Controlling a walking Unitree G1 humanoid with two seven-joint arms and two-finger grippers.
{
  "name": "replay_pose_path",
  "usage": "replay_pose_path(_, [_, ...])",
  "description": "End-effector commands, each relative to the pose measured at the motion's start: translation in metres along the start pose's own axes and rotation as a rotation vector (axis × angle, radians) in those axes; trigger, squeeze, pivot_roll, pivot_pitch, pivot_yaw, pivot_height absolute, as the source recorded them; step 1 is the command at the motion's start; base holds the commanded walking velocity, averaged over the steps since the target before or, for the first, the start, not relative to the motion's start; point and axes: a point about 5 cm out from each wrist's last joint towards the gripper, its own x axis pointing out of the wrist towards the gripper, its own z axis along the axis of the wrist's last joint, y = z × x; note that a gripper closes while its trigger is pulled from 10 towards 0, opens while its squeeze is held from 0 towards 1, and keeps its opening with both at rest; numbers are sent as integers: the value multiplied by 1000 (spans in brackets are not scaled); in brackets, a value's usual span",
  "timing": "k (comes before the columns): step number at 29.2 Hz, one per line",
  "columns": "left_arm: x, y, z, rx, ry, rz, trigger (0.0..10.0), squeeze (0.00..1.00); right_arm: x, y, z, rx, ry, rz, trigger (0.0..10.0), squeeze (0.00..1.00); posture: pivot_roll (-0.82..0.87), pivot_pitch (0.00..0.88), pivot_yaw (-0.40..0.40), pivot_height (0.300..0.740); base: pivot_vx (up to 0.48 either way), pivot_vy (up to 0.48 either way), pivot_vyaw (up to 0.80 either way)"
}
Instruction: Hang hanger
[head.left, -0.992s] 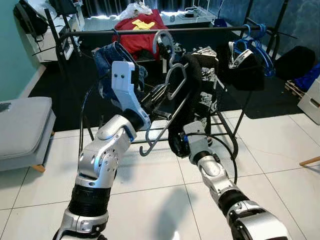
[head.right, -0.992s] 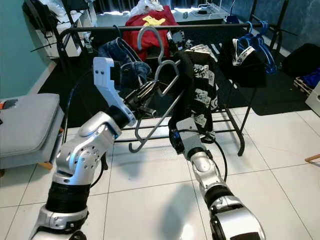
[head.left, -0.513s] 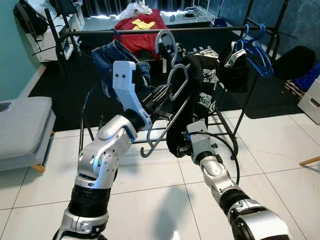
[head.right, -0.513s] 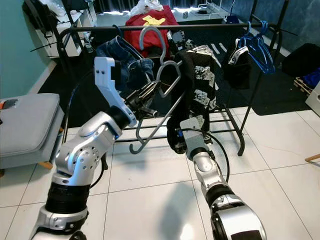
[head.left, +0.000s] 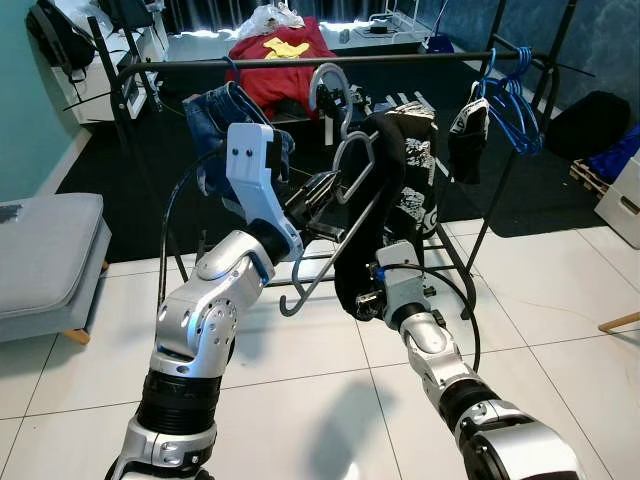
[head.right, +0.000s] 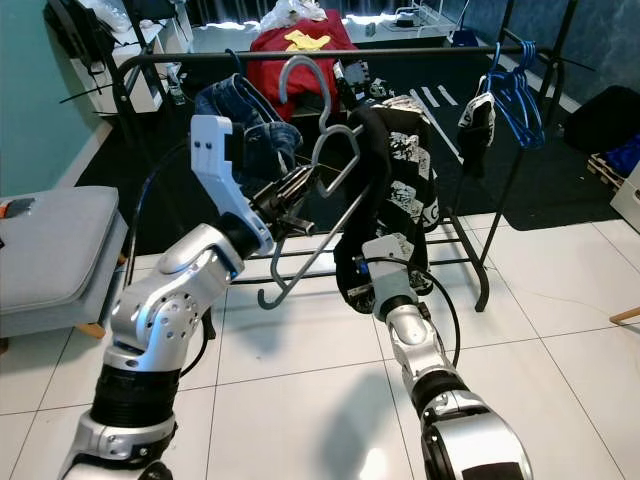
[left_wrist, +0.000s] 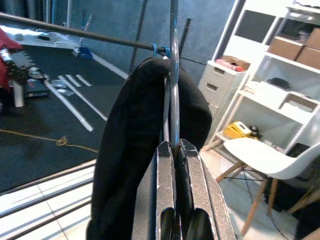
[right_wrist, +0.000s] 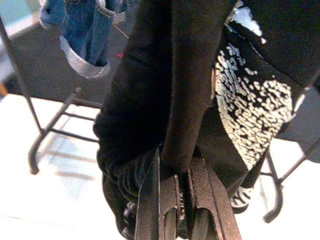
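The silver metal wire hanger (head.left: 345, 165), draped with a black white-patterned garment (head.left: 400, 190), is held just near of the black horizontal clothes-rack rail (head.left: 300, 63), its hook raised close beneath the rail; the left gripper (head.left: 318, 195) is clamped on the hanger wire; the right gripper (right_wrist: 177, 200) is pinched on the garment's lower hem. The hook could miss the rail, or the garment slide off, if the hem is tugged unevenly. Blue jeans (head.left: 215, 115) hang left, blue plastic hangers (head.left: 510, 95) right; white floor tiles (head.left: 320, 380) lie near, a grey cushioned bench (head.left: 45, 255) far left.
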Motion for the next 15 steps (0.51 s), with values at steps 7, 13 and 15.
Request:
replay_pose_path(7, [7,16,4,-30,-68,122,0,0,-4,21,9,233,-109,177,0,0,67,109,64,740,0,0,0])
replay_pose_path(13, [11,27,-5,-57,-86,228,0,0,-8,49,20,327,-116,427,0,0,51,99,70,740,0,0,0])
replay_pose_path(15, [11,28,-6,-58,-88,248,0,0,-9,59,22,342,-106,505,0,0,50,94,68,740,0,0,0])
